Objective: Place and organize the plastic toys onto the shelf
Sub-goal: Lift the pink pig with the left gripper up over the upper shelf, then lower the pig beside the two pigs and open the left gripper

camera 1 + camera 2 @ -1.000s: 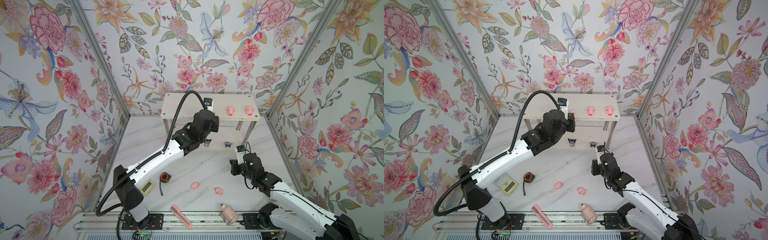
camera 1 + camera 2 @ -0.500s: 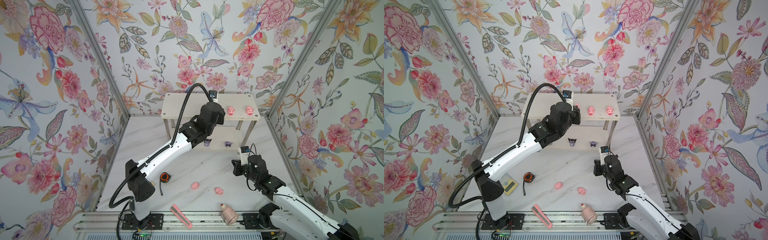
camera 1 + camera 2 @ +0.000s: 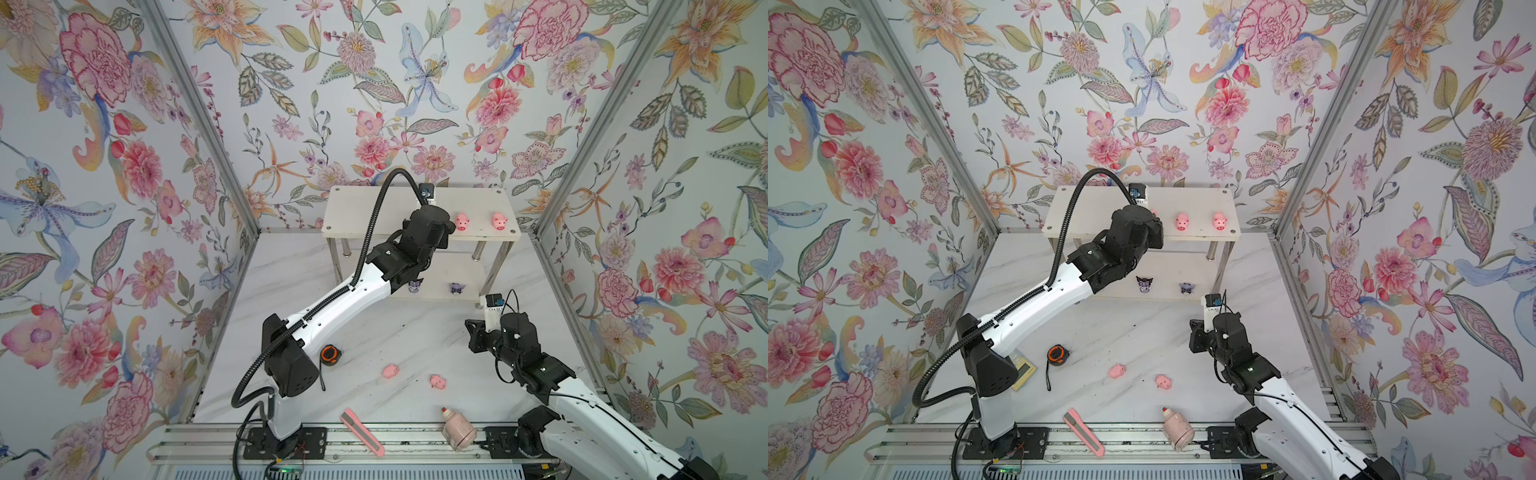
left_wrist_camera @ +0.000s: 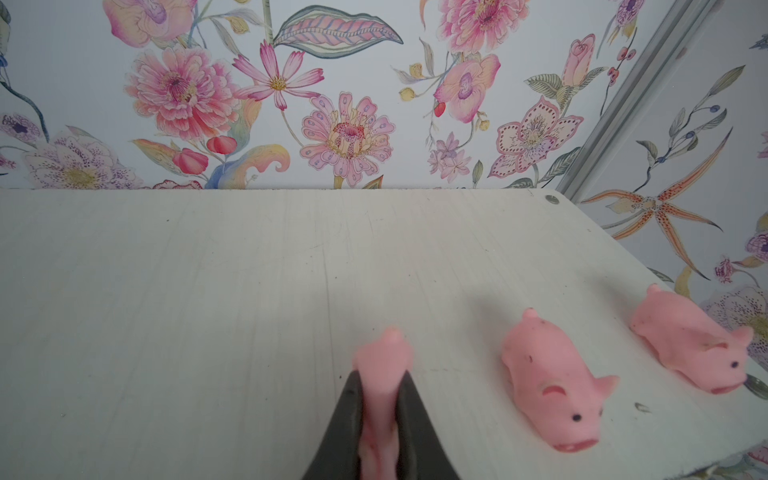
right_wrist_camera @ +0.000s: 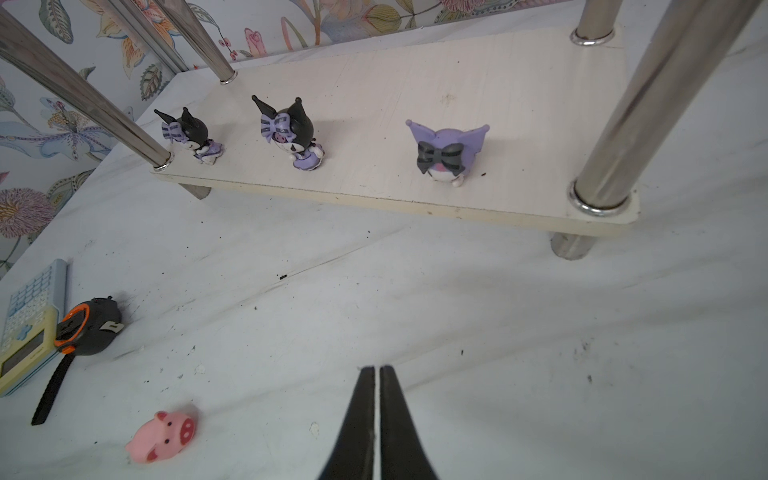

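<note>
The left gripper is clamped on a pink pig just over the top board of the shelf. It sits beside two more pigs standing there, the near one and the far one. The step in hand looks like setting down a third: lower it onto the board in line, part the jaws, then back away without nudging its neighbours. The right gripper hangs closed and empty before the shelf's lower board, which holds three horned figurines, and with two loose pigs on the table in front of the shelf, that makes five pigs.
</note>
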Available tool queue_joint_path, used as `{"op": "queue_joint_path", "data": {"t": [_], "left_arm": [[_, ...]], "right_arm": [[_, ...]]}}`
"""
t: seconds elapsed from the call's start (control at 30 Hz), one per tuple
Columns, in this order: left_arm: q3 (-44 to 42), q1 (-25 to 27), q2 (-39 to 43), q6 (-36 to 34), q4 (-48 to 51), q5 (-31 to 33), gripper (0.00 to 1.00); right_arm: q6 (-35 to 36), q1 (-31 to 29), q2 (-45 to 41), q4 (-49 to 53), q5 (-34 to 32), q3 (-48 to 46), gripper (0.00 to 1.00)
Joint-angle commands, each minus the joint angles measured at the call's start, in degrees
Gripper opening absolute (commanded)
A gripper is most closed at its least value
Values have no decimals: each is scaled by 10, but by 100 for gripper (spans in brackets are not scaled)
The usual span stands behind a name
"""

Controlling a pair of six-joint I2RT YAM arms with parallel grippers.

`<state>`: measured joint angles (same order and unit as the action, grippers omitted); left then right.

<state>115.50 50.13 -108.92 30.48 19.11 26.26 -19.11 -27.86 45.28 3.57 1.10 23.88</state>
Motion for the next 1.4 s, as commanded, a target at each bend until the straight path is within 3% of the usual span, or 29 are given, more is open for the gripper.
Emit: {"op": "queue_joint_path", "data": {"t": [0.0,0.13,0.43,0.67,0.87,1.37], "left_arm": [[1,-8,-4,19,3,21,22],[-4,-7,-1,27,1,30,34],[-11,-6,6,38,-5,31,46],[-11,-6,8,48,-9,10,46],[-18,-2,19,60,-18,-9,56],[-55,4,70,86,-63,-48,58]], "right_arm": [[-10,4,-10,-7,6,-9,9],[-11,5,-18,-8,6,-12,10],[-15,9,-26,-8,6,-15,11],[-16,9,-26,-10,4,-17,12],[-18,11,-26,-12,5,-19,13],[-18,14,-30,-11,4,-21,14]]}}
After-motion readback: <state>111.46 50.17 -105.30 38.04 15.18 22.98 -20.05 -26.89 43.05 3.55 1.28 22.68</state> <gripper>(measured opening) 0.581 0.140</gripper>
